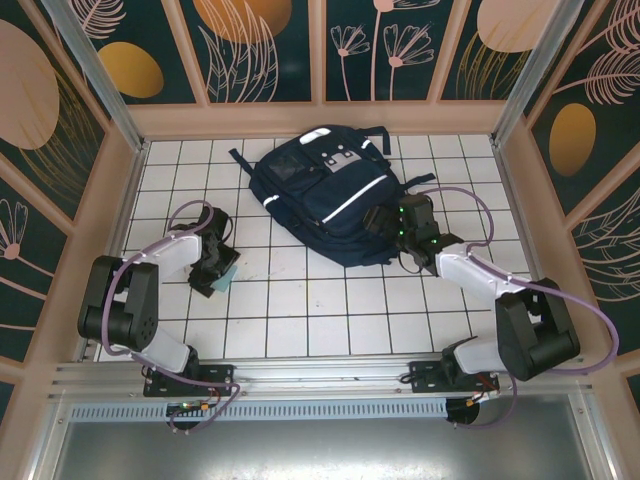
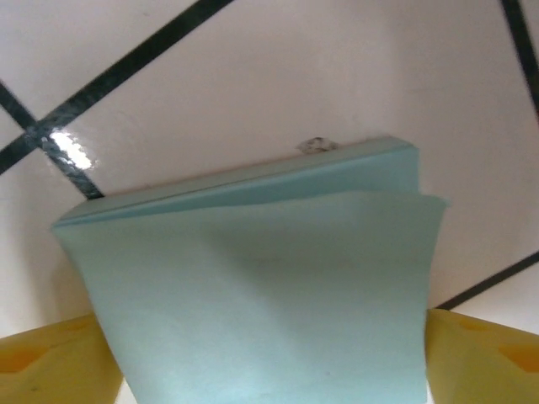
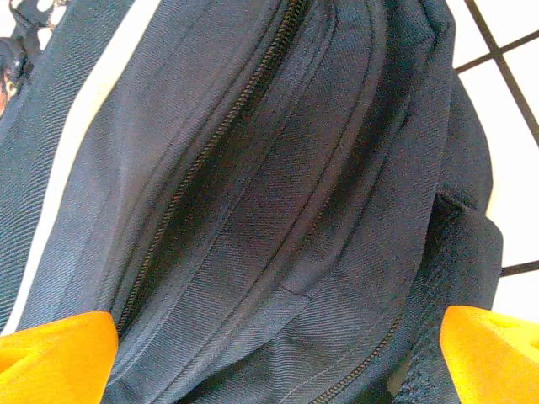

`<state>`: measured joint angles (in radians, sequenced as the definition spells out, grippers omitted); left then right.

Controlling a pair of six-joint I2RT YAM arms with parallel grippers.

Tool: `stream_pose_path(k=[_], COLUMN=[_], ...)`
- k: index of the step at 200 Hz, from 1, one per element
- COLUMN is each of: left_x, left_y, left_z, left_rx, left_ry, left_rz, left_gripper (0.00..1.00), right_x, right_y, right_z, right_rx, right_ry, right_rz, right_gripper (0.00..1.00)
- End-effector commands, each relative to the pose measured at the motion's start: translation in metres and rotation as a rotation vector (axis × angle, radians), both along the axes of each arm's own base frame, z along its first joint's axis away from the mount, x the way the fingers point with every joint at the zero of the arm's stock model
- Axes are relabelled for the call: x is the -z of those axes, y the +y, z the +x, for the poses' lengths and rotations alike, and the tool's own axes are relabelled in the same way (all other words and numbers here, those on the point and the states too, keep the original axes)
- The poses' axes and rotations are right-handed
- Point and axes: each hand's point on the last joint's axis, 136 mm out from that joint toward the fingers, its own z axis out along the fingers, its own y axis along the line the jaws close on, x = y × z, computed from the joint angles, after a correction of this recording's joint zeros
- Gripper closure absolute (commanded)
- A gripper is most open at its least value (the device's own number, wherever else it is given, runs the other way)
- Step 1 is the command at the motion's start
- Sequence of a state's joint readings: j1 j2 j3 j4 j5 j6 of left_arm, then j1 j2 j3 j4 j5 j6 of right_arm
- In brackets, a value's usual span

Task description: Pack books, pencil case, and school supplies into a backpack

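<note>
The navy backpack (image 1: 325, 195) lies at the back middle of the table, its zip lines and dark fabric (image 3: 253, 194) close under my right wrist. My right gripper (image 1: 388, 222) (image 3: 278, 362) hangs open over the pack's lower right edge, one orange finger (image 3: 55, 358) on each side of the cloth. One of the school supplies, a pale-teal card (image 1: 229, 272) (image 2: 261, 286), lies on the tiles at the left. My left gripper (image 1: 213, 264) (image 2: 269, 374) is down on it, both yellow fingers (image 2: 50, 366) meeting its side edges. The card's top sheet bows slightly. The books and pencil case are out of view.
The white tiled table (image 1: 330, 310) has open floor between the arms and in front of the pack. Wooden-framed panel walls (image 1: 120, 190) close it in on three sides. A dark strap (image 1: 240, 160) trails from the pack's upper left.
</note>
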<state>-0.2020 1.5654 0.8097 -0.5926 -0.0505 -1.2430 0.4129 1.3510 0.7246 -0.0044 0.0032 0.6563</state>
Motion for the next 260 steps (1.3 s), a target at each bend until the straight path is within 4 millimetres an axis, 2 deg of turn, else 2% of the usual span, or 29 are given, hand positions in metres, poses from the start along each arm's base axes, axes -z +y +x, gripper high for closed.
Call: stream_pose_path(k=[1, 39, 66, 88, 116, 145, 157, 178, 181, 211, 241, 260], left_x=[0.019, 0.005, -0.019, -0.043, -0.071, -0.086, -0.090, -0.090, -0.098, -0.107, -0.123, -0.135], left_y=[-0.006, -0.010, -0.022, -0.032, -0.060, -0.095, -0.111, -0.139, -0.146, -0.182, -0.194, -0.195], left_z=[0.004, 0.017, 0.041, 0.065, 0.095, 0.115, 0.121, 0.124, 0.129, 0.128, 0.124, 0.122], left_rx=[-0.015, -0.027, -0.043, -0.059, -0.071, -0.063, -0.060, -0.024, -0.011, 0.052, 0.068, 0.073], left_ry=[-0.010, -0.066, -0.165, -0.258, -0.383, -0.457, -0.474, -0.467, -0.479, -0.449, -0.468, -0.494], left_rz=[-0.037, -0.063, -0.130, -0.183, -0.290, -0.395, -0.448, -0.516, -0.537, -0.630, -0.676, -0.687], left_gripper=[0.23, 0.29, 0.32, 0.30, 0.28, 0.27, 0.27, 0.26, 0.26, 0.26, 0.25, 0.25], right_x=[-0.026, -0.046, -0.057, -0.068, -0.082, -0.081, -0.079, -0.078, -0.078, -0.076, -0.065, -0.055], right_y=[0.010, 0.039, 0.070, 0.107, 0.153, 0.188, 0.200, 0.215, 0.217, 0.228, 0.231, 0.226], right_z=[0.003, -0.001, -0.006, -0.017, -0.031, -0.039, -0.042, -0.045, -0.045, -0.035, -0.023, -0.015], right_rx=[-0.030, -0.126, -0.229, -0.350, -0.500, -0.585, -0.618, -0.650, -0.654, -0.650, -0.620, -0.583], right_ry=[-0.087, -0.157, -0.201, -0.232, -0.271, -0.269, -0.262, -0.269, -0.270, -0.295, -0.297, -0.288], right_rz=[0.031, 0.075, 0.102, 0.146, 0.240, 0.270, 0.288, 0.322, 0.325, 0.337, 0.302, 0.275], right_gripper=[0.03, 0.05, 0.06, 0.06, 0.07, 0.07, 0.11, 0.13, 0.14, 0.20, 0.35, 0.38])
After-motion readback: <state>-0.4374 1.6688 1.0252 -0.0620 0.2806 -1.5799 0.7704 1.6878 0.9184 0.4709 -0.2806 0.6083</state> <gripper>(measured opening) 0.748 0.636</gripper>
